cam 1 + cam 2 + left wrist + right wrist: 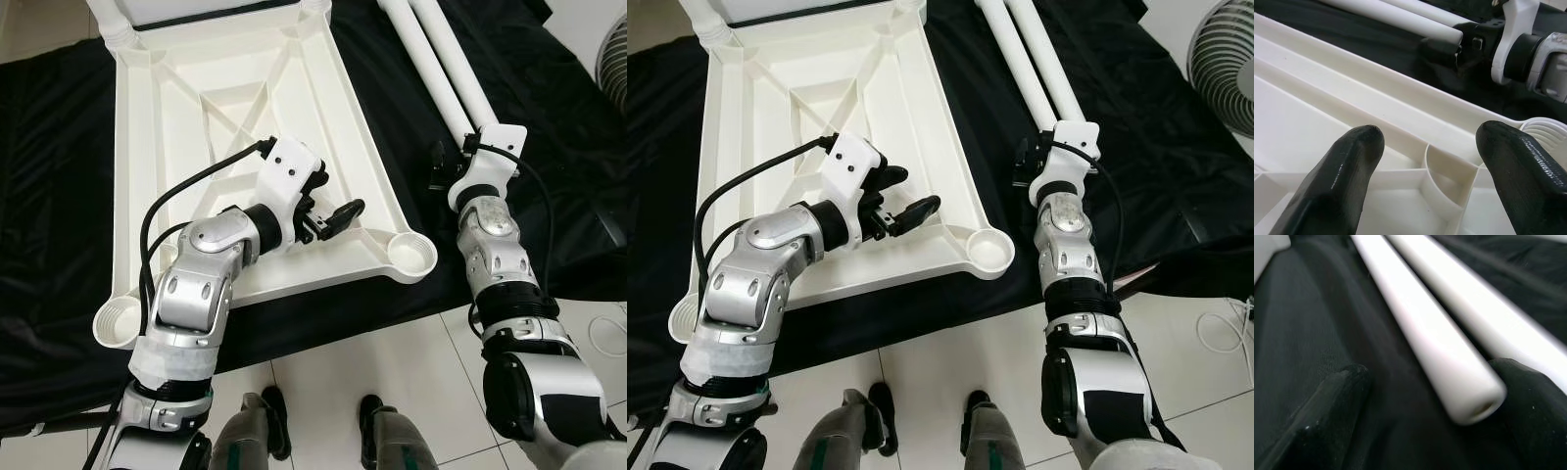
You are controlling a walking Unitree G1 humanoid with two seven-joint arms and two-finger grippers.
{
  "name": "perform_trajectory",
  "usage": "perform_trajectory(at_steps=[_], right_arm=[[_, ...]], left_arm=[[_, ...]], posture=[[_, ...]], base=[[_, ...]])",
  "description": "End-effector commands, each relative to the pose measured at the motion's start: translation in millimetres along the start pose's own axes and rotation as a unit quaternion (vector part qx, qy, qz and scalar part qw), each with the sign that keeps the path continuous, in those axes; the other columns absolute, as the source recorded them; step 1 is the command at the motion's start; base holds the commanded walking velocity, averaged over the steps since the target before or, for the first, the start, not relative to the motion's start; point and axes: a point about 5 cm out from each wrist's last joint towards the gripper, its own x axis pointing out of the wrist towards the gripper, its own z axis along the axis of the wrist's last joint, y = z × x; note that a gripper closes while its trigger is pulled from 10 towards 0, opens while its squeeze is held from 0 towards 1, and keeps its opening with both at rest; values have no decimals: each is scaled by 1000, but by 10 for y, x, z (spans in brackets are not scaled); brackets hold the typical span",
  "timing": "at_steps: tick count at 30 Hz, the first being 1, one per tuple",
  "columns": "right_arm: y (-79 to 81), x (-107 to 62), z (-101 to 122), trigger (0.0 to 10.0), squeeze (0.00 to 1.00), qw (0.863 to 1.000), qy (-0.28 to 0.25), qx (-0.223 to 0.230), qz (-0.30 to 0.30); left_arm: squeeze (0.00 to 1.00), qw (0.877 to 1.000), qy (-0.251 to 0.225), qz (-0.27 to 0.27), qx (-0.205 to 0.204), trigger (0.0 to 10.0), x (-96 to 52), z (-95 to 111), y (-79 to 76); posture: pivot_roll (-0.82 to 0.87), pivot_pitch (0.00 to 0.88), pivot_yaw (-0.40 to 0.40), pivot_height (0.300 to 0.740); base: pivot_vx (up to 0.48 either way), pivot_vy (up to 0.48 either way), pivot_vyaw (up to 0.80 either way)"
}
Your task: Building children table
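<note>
The white plastic table top [235, 117] lies upside down on a black cloth, its ribs facing up. My left gripper [333, 201] hovers open over its near right part, a short way from the round corner socket [411, 253]; the socket's ribs show between the fingers [1356, 161]. Two white table legs [431, 69] lie side by side on the cloth, to the right of the top. My right gripper [1432, 377] is open at their near ends. The end of one leg [1420, 333] sits between the fingers without being clamped.
The black cloth [59, 196] covers a table under the parts, with white tiles [372, 362] in front of it. A fan [1225, 59] stands at the far right. A white cable [612, 338] lies on the tiles at right. Another corner socket [118, 323] juts out at near left.
</note>
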Motion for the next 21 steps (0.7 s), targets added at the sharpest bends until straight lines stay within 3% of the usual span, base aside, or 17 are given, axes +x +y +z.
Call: perform_trajectory(at_steps=[1, 8, 9, 11, 12, 21], right_arm=[[4, -17, -99, 10000, 0, 1000, 24, 11, 3], [-38, -2, -136, 10000, 0, 999, 33, -3, 8], [-32, -2, -150, 1059, 0, 999, 31, -7, 19], [-26, -4, -153, 1059, 0, 999, 29, -7, 26], [-20, -9, -158, 0, 0, 999, 29, -6, 33], [-6, -65, -194, 0, 0, 998, 27, -3, 49]], left_arm=[[0, 1000, 6, 12, -4, 10000, -20, -32, -13], [0, 1000, 10, 14, -4, 10000, -17, -25, -16], [0, 1000, 12, 14, -5, 10000, -15, -27, -25], [0, 1000, 12, 13, -5, 10000, -13, -29, -30], [0, 1000, 12, 13, -6, 10000, -10, -32, -37], [0, 1000, 12, 18, -6, 10000, -11, -27, -21]], posture=[[1, 311, 114, 740], [1, 314, 115, 740], [0, 313, 113, 740], [0, 313, 113, 740], [-3, 314, 110, 740], [-8, 304, 100, 740]], base=[[0, 0, 0], [0, 0, 0], [0, 0, 0], [0, 0, 0], [0, 0, 0], [0, 0, 0]])
